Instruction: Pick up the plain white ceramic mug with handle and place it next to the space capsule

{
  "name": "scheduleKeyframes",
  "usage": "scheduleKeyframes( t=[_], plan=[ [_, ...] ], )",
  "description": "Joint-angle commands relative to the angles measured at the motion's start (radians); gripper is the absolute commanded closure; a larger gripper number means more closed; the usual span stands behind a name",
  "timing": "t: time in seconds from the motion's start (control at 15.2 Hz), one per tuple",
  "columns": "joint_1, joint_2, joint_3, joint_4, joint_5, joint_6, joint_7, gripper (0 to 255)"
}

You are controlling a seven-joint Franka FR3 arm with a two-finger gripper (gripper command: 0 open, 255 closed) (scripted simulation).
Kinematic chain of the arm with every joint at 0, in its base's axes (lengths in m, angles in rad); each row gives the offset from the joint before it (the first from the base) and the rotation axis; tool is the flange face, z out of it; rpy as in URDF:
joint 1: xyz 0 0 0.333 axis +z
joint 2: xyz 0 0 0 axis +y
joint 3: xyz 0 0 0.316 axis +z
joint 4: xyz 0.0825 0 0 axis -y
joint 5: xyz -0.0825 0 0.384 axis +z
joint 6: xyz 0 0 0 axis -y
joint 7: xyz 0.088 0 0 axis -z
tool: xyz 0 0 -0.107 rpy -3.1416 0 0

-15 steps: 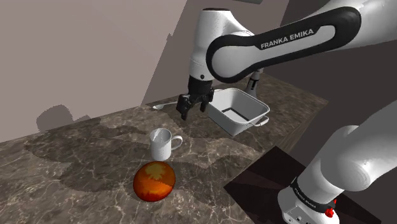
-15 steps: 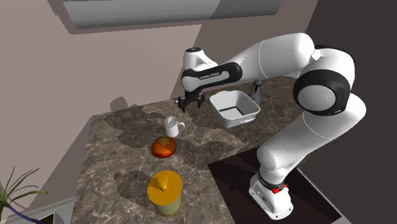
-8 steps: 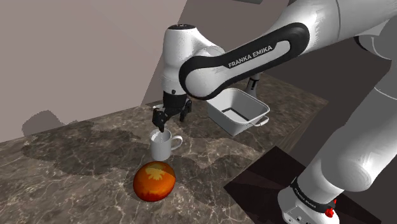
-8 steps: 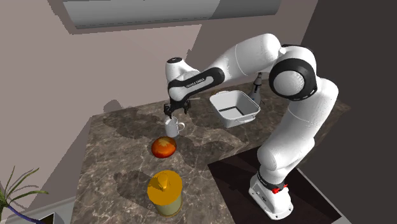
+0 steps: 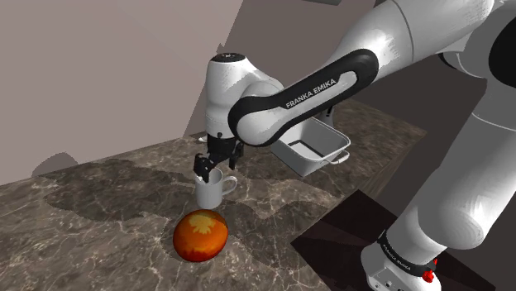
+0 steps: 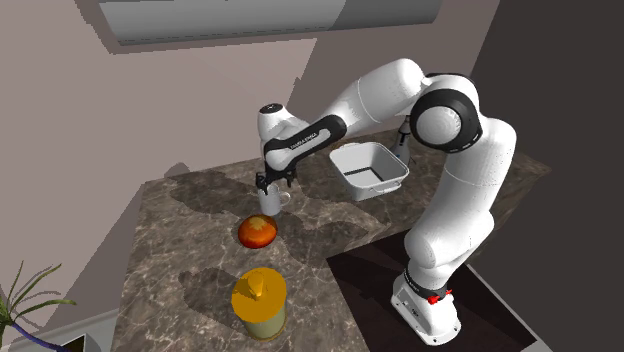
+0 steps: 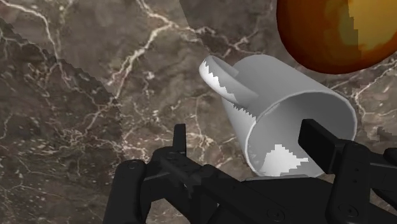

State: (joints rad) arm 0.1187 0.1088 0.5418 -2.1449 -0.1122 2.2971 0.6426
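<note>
End effector, black, lowered at the rim of the white mug on the marble-patterned table. Fingers apart and not clamped: one outside the wall on the handle side, the other at the mouth. Mug upright, handle turned towards a grey tray. Just beside the mug, an orange-red rounded object; beyond that, well apart from the mug, a yellow canister.

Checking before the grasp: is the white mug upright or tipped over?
Upright: the mug stands on its base on the counter, mouth up, the open pincer at its rim.
</note>
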Motion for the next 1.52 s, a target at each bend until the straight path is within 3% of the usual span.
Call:
scheduleKeyframes(
  t=[0.0, 0.4, 0.46, 1.06, 1.45],
  plan=[
    [0.001, 0.009, -0.001, -0.004, -0.007, 0.011, 0.004, 0],
    [0.001, 0.009, -0.001, -0.004, -0.007, 0.011, 0.004, 0],
    [0.001, 0.009, -0.001, -0.004, -0.007, 0.011, 0.004, 255],
    [0.001, 0.009, -0.001, -0.004, -0.007, 0.011, 0.004, 255],
    [-0.005, -0.038, 0.004, 0.031, 0.030, -0.063, -0.023, 255]
  ],
)
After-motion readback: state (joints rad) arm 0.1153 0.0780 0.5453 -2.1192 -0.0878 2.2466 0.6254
